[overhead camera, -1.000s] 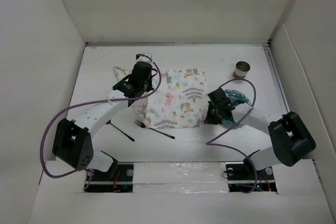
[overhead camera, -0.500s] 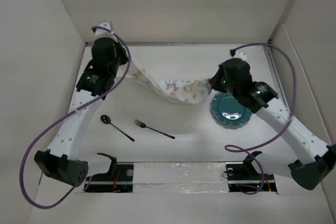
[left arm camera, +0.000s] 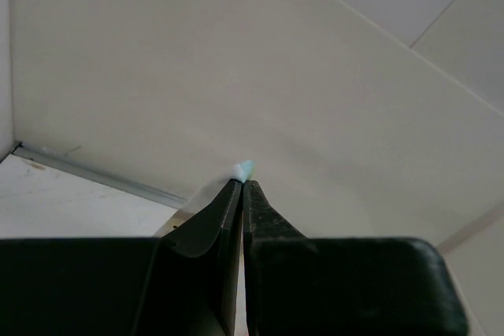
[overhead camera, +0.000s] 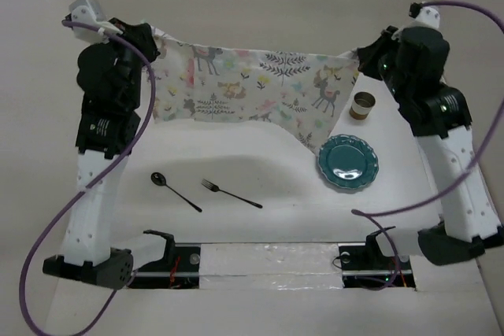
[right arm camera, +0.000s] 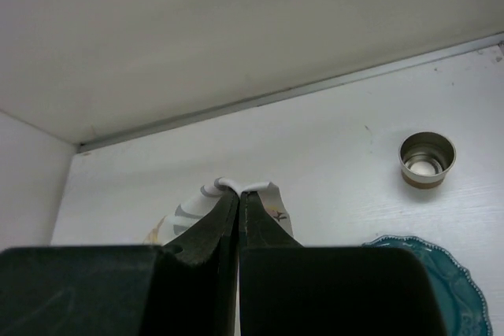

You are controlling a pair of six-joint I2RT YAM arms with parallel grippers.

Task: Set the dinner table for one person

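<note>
The white floral placemat [overhead camera: 252,88] hangs stretched in the air between both arms, high above the white dinner table [overhead camera: 260,182]. My left gripper [overhead camera: 154,37] is shut on its left corner; a sliver of cloth [left arm camera: 244,168] shows at the closed tips. My right gripper [overhead camera: 356,57] is shut on its right corner, and the cloth [right arm camera: 272,194] bulges over the closed tips. A teal plate [overhead camera: 347,163] lies on the table at the right, with a small metal cup [overhead camera: 363,105] behind it. A fork [overhead camera: 230,193] and a dark spoon [overhead camera: 175,191] lie at the front left.
White walls enclose the table on the left, back and right. The plate rim [right arm camera: 441,273] and cup [right arm camera: 427,157] also show in the right wrist view. Purple cables loop beside each arm.
Both arms have risen and spread apart, lifting the placemat off the table and pulling it from a sagging fold into a taut sheet. The plate, cup, fork and spoon have stayed put.
</note>
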